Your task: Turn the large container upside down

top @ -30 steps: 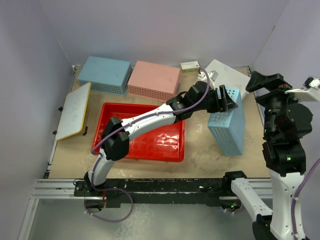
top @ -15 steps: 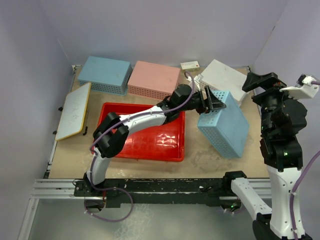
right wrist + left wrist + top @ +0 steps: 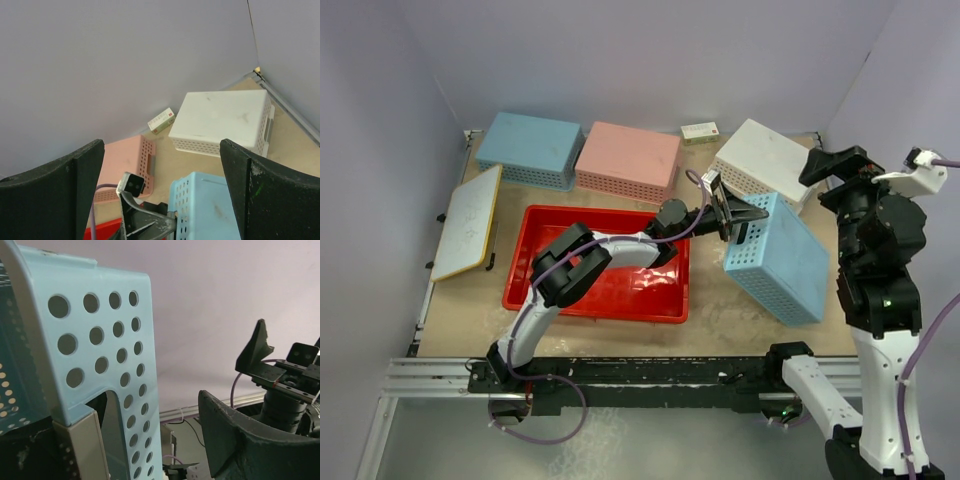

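Observation:
A shallow glossy red tray [image 3: 535, 222] lies open side up on the table's middle left; a corner of it shows in the right wrist view [image 3: 100, 232]. My left arm reaches across it. My left gripper [image 3: 732, 216] [image 3: 145, 415] is open at the rim of the large container, a light blue perforated basket [image 3: 778, 258] [image 3: 100, 340] that stands on end right of the tray. The basket wall stands beside one finger pad [image 3: 80, 450]; the other finger is well apart. My right gripper [image 3: 835, 168] [image 3: 160, 200] is open and empty, held high at the right.
A blue basket [image 3: 530, 148], a pink basket [image 3: 628, 158] and a white basket [image 3: 760, 160] lie along the back wall. A small box [image 3: 700, 131] sits between the last two. A white board [image 3: 468, 222] lies at the left edge.
The light blue basket turned about but still stands on end at the right. My left gripper drew back left and its jaws spread. The red tray has not moved.

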You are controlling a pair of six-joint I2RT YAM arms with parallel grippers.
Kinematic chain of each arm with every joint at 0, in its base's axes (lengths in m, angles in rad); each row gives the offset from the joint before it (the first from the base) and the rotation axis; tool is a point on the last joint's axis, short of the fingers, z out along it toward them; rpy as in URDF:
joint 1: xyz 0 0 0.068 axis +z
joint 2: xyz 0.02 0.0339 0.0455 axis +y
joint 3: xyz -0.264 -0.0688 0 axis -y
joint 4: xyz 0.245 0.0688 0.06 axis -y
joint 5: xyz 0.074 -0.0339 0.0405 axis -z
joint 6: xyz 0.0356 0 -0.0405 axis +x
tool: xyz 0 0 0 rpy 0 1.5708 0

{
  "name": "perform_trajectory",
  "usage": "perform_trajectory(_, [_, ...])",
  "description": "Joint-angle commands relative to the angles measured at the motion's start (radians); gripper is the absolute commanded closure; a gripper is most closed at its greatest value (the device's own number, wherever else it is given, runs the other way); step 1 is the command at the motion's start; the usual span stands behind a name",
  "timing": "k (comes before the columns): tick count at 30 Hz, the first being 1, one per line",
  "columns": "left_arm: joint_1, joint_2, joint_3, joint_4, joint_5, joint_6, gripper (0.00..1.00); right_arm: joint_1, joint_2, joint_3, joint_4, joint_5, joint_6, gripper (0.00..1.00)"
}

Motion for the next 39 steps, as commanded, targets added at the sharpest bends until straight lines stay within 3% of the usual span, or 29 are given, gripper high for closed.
perform_trajectory(1, [-0.002,-0.047,-0.007,0.165,0.002,-0.062,0.29,0.004,0.052,-0.009,-0.069,-0.023,-0.023,0.00])
perform_trajectory(9, [-0.001,-0.055,-0.028,0.181,-0.011,-0.068,0.29,0.004,0.137,0.036,-0.404,-0.041,-0.031,0.00])
perform_trajectory(14, [-0.001,-0.045,-0.025,0.210,-0.027,-0.089,0.29,0.004,0.149,0.016,-0.518,-0.083,-0.034,0.00])
perform_trajectory(28, [-0.001,-0.042,-0.021,0.215,-0.035,-0.093,0.29,0.004,0.132,-0.128,-0.480,-0.311,-0.042,0.00])
perform_trajectory(39, [0.029,-0.088,-0.086,0.180,-0.025,-0.039,0.29,0.003,0.111,-0.142,-0.608,-0.011,-0.032,0.00])
